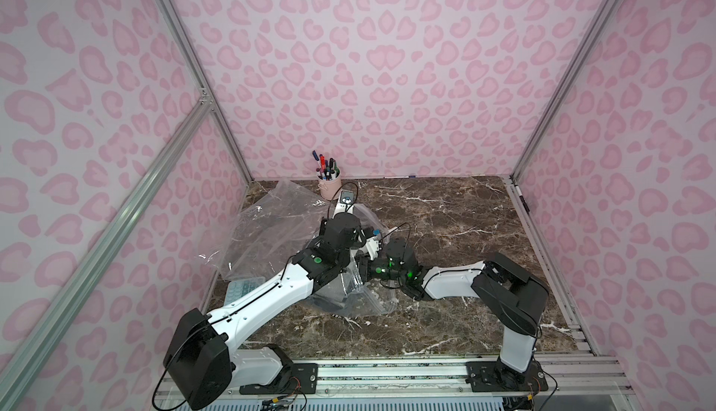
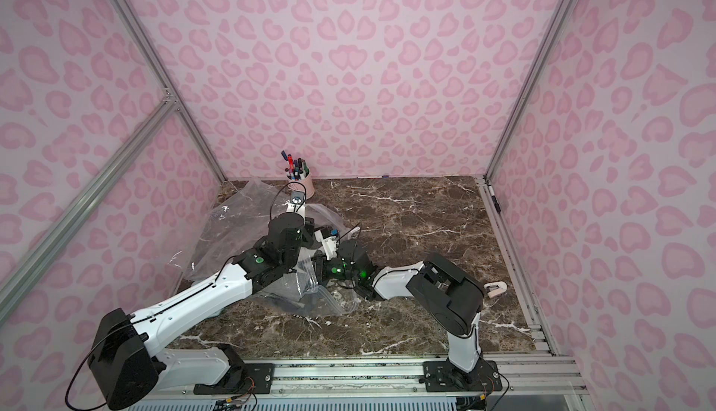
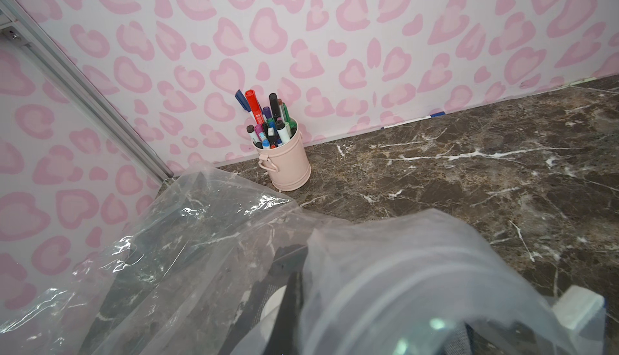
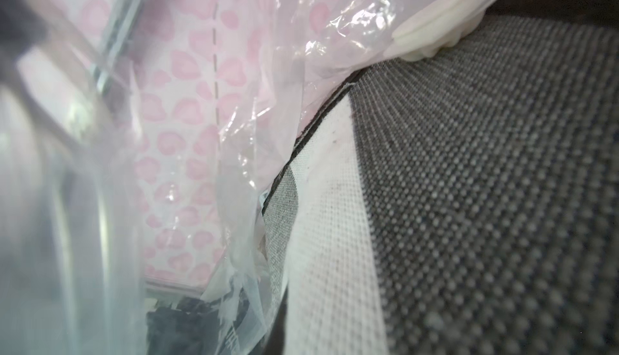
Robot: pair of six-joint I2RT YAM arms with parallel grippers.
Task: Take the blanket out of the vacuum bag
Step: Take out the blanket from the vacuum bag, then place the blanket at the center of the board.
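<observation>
The vacuum bag (image 1: 366, 298) lies crumpled in the middle of the marble table under both wrists. The dark grey and white woven blanket (image 4: 469, 202) is inside it, dimly visible in a top view as the blanket (image 1: 329, 297). My left gripper (image 3: 296, 279) is shut, and the bag's film (image 3: 402, 269) with its banded zip edge is drawn up over it. The white slider clip (image 3: 579, 306) sits beside it. My right gripper (image 1: 362, 270) points left into the bag's mouth. Its fingers are hidden, and the blanket runs right down to them. The white valve disc (image 4: 432, 32) lies on the blanket.
A pink cup of markers (image 1: 330, 188) stands at the back wall. A flatter clear bag (image 1: 263, 231) spreads over the back left, with a pale blue patch (image 1: 244, 291) by the left arm. A pink hook-shaped piece (image 2: 496, 289) lies near the right rail.
</observation>
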